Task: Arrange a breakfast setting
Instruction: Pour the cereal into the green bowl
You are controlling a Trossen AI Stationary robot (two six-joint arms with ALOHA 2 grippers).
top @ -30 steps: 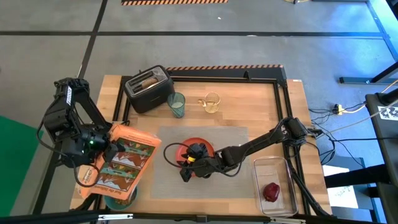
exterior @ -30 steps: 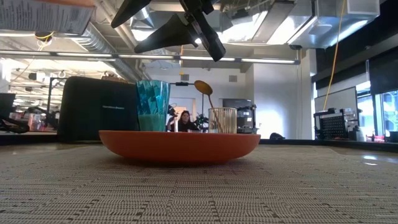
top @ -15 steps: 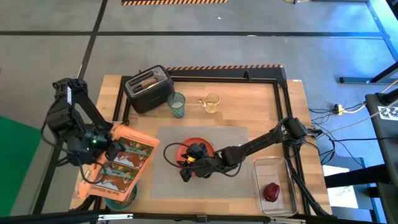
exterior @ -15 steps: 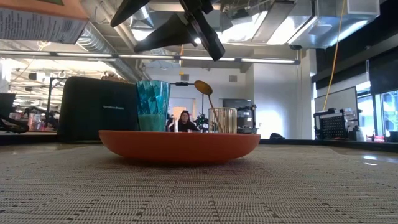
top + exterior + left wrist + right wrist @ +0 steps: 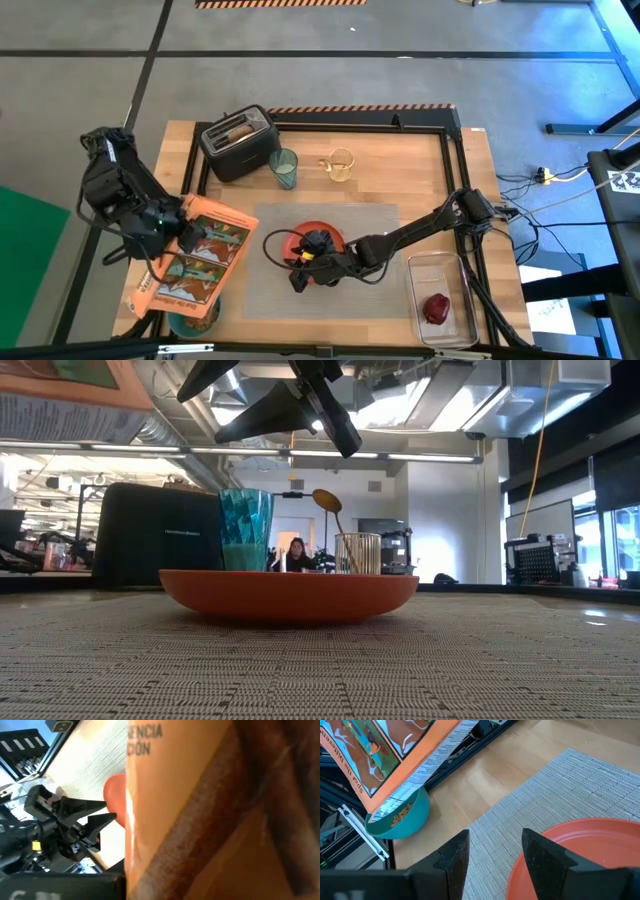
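Observation:
My left gripper (image 5: 186,236) is shut on an orange cereal box (image 5: 195,262), which slants down over the teal bowl (image 5: 192,322) at the table's near left. The bowl (image 5: 402,820) holds some cereal. My right gripper (image 5: 492,857) is open and empty, well above the left rim of the round orange plate (image 5: 312,236). The plate rests on the grey placemat (image 5: 370,225). The translucent teal cup (image 5: 285,168) and a glass with the gold spoon (image 5: 338,164) stand behind the mat. The toast slice (image 5: 236,128) sticks out of the black toaster (image 5: 240,148). My left gripper holds the cereal box at its left long edge, near the raised far end (image 5: 200,226); the fingers come from the table's left. The box is lifted clear and tilted, its lower end (image 5: 395,807) just over the bowl. The box fills the right part of the left wrist view.
A clear plastic tray (image 5: 440,270) with the small red fruit (image 5: 437,306) sits at the near right. A black frame rail (image 5: 360,125) runs along the table's far side. Bare mat lies right of the plate.
My left gripper has turned and tipped the cereal box more steeply; in the low view the box's edge hangs lower than before. Its lower end has stayed over the bowl.

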